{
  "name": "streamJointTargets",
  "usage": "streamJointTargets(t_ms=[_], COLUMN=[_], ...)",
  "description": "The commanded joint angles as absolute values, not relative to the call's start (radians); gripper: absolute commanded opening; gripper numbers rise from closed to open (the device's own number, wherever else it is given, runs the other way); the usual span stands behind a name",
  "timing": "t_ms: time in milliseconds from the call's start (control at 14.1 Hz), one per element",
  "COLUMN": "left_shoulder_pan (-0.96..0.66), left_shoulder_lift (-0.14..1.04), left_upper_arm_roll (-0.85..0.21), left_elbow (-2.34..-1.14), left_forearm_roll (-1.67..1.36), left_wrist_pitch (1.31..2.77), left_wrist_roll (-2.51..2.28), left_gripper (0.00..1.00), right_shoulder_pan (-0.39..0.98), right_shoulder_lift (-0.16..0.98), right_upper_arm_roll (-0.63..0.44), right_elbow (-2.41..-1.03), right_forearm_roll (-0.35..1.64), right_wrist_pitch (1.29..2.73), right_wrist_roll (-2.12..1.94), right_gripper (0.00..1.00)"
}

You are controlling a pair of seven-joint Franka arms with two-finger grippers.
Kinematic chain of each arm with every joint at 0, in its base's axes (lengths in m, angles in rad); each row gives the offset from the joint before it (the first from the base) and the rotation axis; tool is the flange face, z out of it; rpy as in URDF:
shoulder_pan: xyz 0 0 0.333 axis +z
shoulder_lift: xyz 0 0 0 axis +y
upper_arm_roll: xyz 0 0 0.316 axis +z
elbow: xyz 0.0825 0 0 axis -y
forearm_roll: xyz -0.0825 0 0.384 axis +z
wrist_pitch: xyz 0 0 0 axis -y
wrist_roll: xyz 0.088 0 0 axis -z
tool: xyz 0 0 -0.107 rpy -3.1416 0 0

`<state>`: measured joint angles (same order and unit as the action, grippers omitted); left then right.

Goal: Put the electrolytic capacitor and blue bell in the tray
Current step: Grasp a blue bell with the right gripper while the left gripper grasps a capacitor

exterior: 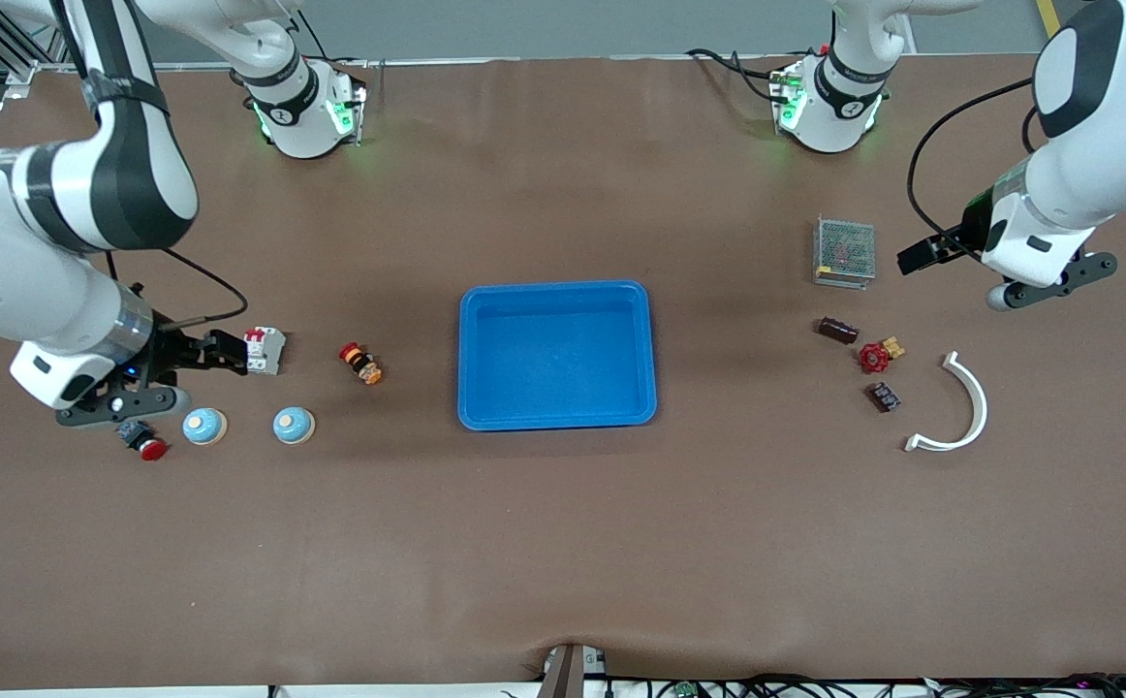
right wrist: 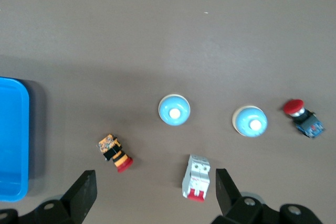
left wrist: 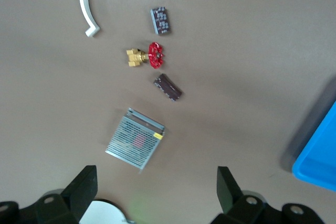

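The blue tray sits empty mid-table. Two blue bells stand toward the right arm's end and show in the right wrist view. Two dark brown capacitor-like parts lie toward the left arm's end and show in the left wrist view. My right gripper is open and empty, over the table beside a white circuit breaker. My left gripper is open and empty, beside the grey mesh box.
A red mushroom button and an orange-and-red push button lie near the bells. A red-handled brass valve lies between the two dark parts. A white curved piece lies near the left arm's table end.
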<state>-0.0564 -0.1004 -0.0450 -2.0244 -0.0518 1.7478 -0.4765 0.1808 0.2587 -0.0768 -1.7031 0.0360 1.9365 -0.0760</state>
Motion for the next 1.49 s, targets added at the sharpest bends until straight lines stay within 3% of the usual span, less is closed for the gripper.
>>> streamJointTargets(t_ms=[0,425,779,1204,1417], left_shoulder_pan=[-0.055,-0.057,-0.058,-0.051,-0.052], left_shoulder_lift=[-0.133,-0.091,-0.003,0.06,0.101], left_upper_arm_roll=[-0.051,-0.051,-0.064,-0.078,-0.078], left_elbow=[-2.115,-2.191,-2.212,-2.313,-2.358], left_forearm_roll=[-0.081,-0.135,-0.146,-0.144,-0.143], left_wrist_pitch=[1.819,1.89,1.954,2.153,2.282], left_wrist_roll=[-0.526,-0.707,-0.865,-0.988,-1.038], left_gripper=[1.0,1.0,0.9,0.86,0.79], right_shoulder_pan=[0.207,0.227,0.239,0.239,0.239], right_shoulder_lift=[0.301,0.354,0.373,0.408,0.423], right_upper_arm_roll=[-0.084,-0.083,-0.084,-0.083,-0.083], right_elbow=[-1.692,-1.689,-1.689,-1.695,-1.701], right_forearm_roll=[0.044,0.046,0.046,0.049,0.049], right_wrist_pitch=[1.969,2.025,2.028,2.098,2.141], right_wrist_roll=[-0.078,-0.078,-0.078,-0.078,-0.078], right_gripper=[1.0,1.0,1.0,1.0,1.0])
